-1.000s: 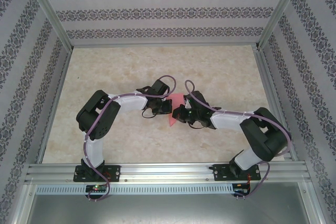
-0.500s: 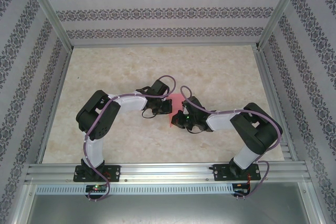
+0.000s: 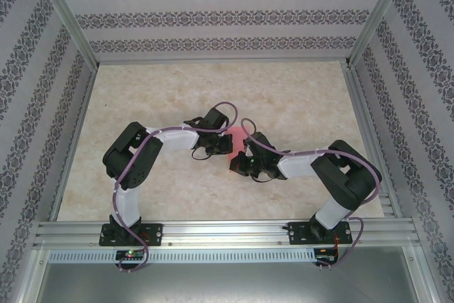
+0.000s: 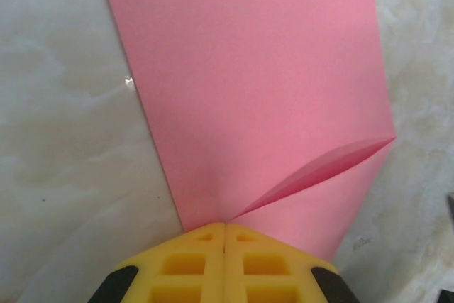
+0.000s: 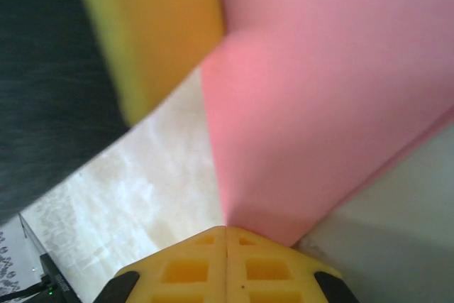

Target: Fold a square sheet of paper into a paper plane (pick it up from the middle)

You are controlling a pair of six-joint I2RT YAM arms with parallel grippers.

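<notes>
Between the two claws, which meet almost nose to nose over the middle of the counter (image 3: 298, 97), the square sheet of paper (image 3: 238, 137) is held from both sides.

Seen from its wrist, the left claw (image 4: 225, 226) has its yellow fingers pressed fully together, with the pink sheet's near edge pinched at their tips. Ahead of it the sheet spreads wide and mostly flat. One shallow pleat (image 4: 319, 172) runs from the tips out to the sheet's right edge.

Likewise shut tight, the right claw (image 5: 225, 230) nips the paper at its very tips. Ahead and to its right the sheet rises clear of the counter, with a shadow beneath it. Up and to the left of this claw sits a blurred yellow pad (image 5: 156, 33), which I judge to be the left claw's, very close by.

No dart shape shows yet, so I judge the folding to be at an early stage. The risks come from two small bites on thin paper:
- **Pulling apart:** the sheet may tear at a pinch point or slip out of one claw.
- **Pushing together:** the paper will buckle, and a stray crease like that pleat could set off-line and spoil the plane's symmetry.
- **Crowding:** the claws are so near that a small misjudged turn could knock one against the other.
- **Early release:** if one claw lets go, the sheet would be left lying on the counter.
</notes>
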